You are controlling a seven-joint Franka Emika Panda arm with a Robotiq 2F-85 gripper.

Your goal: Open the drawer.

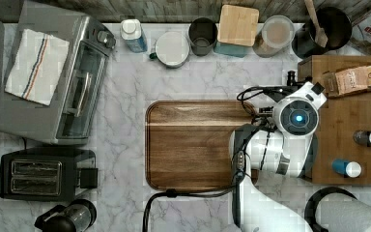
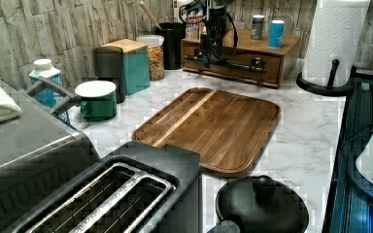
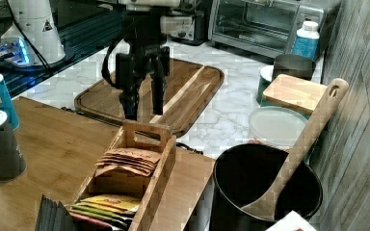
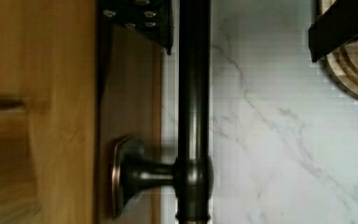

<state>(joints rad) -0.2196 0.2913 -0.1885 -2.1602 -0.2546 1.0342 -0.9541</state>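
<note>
Big marble counter (image 1: 125, 96), with a wooden tray (image 1: 193, 145) in the middle. White arm (image 1: 270, 150) at the top view's right, hiding the front of a wooden box (image 1: 348, 116). Shown from the left view instead: the drawer (image 2: 238, 74) in that box front, past the tray's far end. Long black handle (image 2: 233, 64) across it. Gripper (image 2: 205, 60) still above the handle. Up close in the wrist view: gripper (image 4: 242, 42) spread wide, one finger (image 4: 140, 18) on each side of the handle (image 4: 193, 102), not squeezing.
</note>
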